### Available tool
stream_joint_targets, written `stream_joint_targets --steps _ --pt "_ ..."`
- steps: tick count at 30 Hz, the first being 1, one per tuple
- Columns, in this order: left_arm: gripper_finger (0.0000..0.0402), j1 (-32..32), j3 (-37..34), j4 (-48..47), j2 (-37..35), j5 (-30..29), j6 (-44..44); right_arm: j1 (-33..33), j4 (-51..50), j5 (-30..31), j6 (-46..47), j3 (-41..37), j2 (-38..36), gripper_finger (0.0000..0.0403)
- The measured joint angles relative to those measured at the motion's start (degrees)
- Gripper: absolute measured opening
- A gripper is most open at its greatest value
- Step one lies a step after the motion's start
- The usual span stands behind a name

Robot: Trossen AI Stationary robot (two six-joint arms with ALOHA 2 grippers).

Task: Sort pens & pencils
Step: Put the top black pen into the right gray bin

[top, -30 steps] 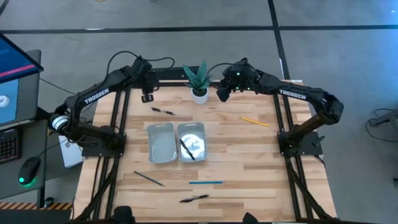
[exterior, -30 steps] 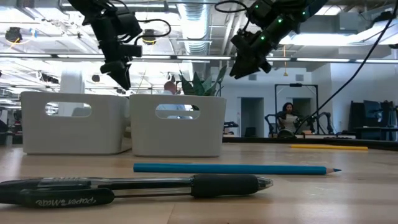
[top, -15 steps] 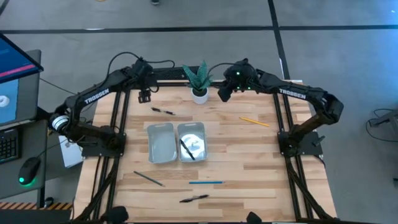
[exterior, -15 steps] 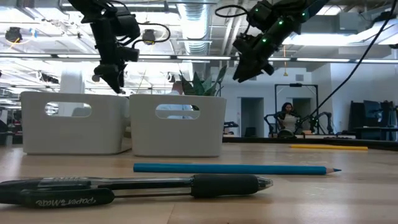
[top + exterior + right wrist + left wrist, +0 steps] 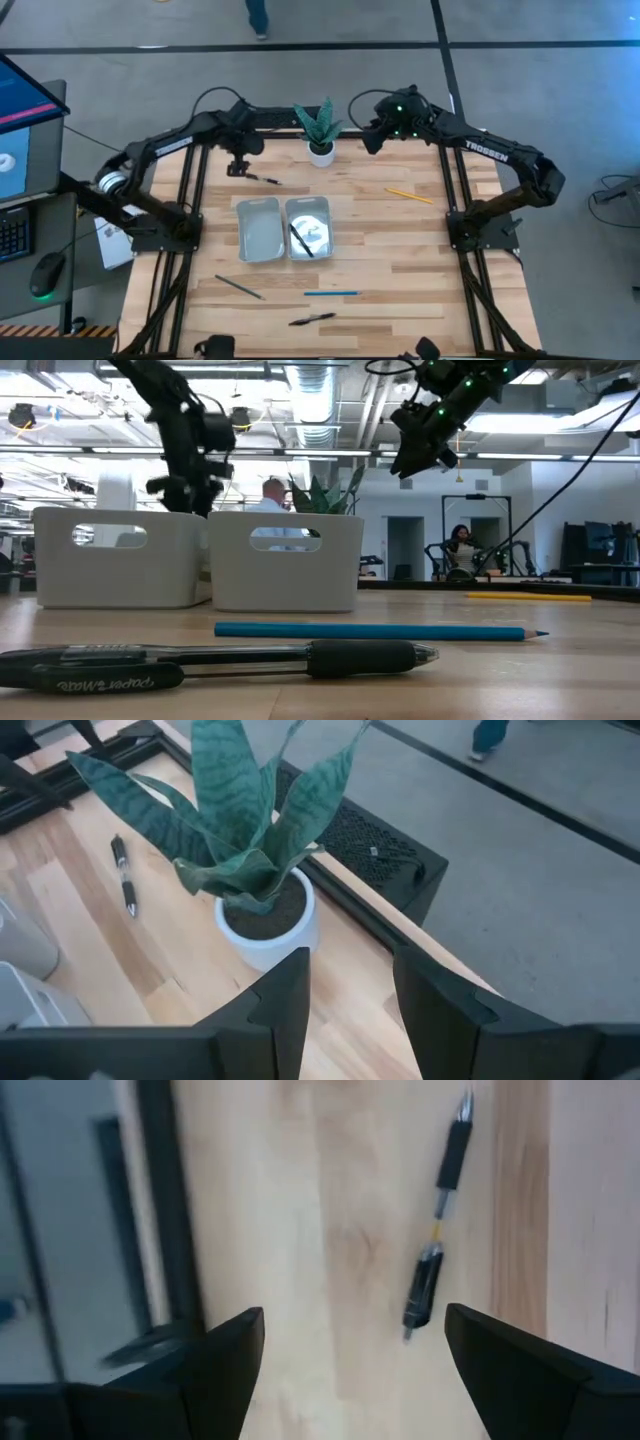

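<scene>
Pale wood planks make up the table (image 5: 400, 250), and on it I count the pieces one by one. My left gripper (image 5: 236, 168) hangs at the far left of the table with its fingers (image 5: 225, 1365) spread wide and nothing between them — a black pen (image 5: 435, 1225) (image 5: 262, 179) lies on the wood just beyond them, which from above sits just beside the gripper. My right gripper (image 5: 373, 138) is up by the far edge, next to the potted plant (image 5: 319, 130); its fingers (image 5: 285, 1005) stand partly apart and hold nothing.

Two white trays (image 5: 258, 230) sit side by side mid-table; the right one (image 5: 310, 226) has a second black pen (image 5: 301, 241) in it, the left one shows nothing inside. The yellow pencil (image 5: 410, 195) lies right of the trays, well apart from them. Nearer the front edge are the dark grey pencil (image 5: 239, 287), the blue pencil (image 5: 331, 293) and a third black pen (image 5: 312, 319) — its barrel in the low view (image 5: 215, 660) carries lettering upside down, too blurred to read for certain. "TROSSEN" is printed in white on the right arm (image 5: 485, 151).
</scene>
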Motion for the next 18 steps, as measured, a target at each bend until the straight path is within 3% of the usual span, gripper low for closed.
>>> stream_joint_targets --steps 7,18 --pt "0.0302 -0.3 0.0 -0.2 6.9 2.8 0.3 0.0 -2.3 0.0 0.0 0.0 0.0 0.0166" --pt "0.0302 -2.2 0.0 -1.3 10.6 3.4 -0.1 0.0 -2.8 0.0 0.5 0.0 0.0 0.0166"
